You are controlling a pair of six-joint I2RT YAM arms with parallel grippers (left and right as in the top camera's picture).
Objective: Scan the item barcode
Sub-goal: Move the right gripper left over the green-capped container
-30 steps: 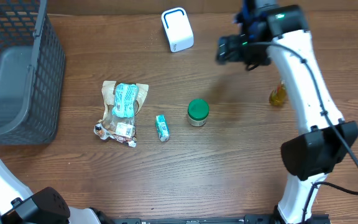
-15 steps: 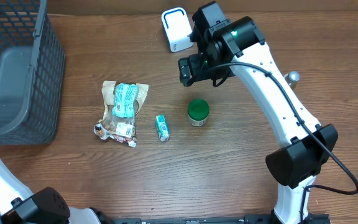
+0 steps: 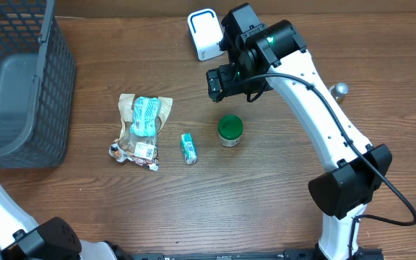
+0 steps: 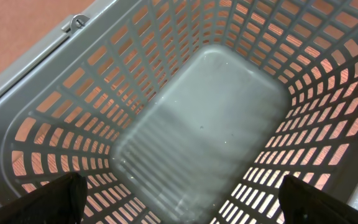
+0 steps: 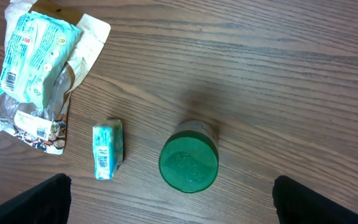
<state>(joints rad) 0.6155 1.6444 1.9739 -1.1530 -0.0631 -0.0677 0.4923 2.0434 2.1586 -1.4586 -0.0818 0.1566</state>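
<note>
Right hand (image 3: 222,83): above the bench (image 3: 280,188), between the scanner and the green-lidded jar in the overhead view; jaws spread wide, nothing held.
Right hand, own camera (image 5: 173,208): two dark fingertips (image 5: 39,202) sat at the lower corners of the frame, well apart, with only bench and goods below them.
Left hand (image 4: 188,205): over the open mouth of the grey basket, jaws spread wide, nothing held; its fingertips (image 4: 48,202) showed at the lower corners of the wrist view.
Green-lidded jar (image 3: 230,130): upright on the bench near the middle, lid up, under the right hand's camera (image 5: 188,163); touched by neither hand.
Teal packet (image 3: 188,147): small, flat on the bench just left of the jar, apart from it (image 5: 107,150).
Snack bag (image 3: 142,130): crumpled, lying flat to the left of the teal packet, with another teal packet on top and a clear lower end (image 5: 33,68).
Scanner (image 3: 206,34): white, rounded box at the far edge of the bench, just beside the right arm's wrist.
Grey basket (image 3: 20,94): slatted plastic, at the far left of the bench; solid floor showed bare in the wrist view (image 4: 204,124).
Barcodes: too small to read on any item.
</note>
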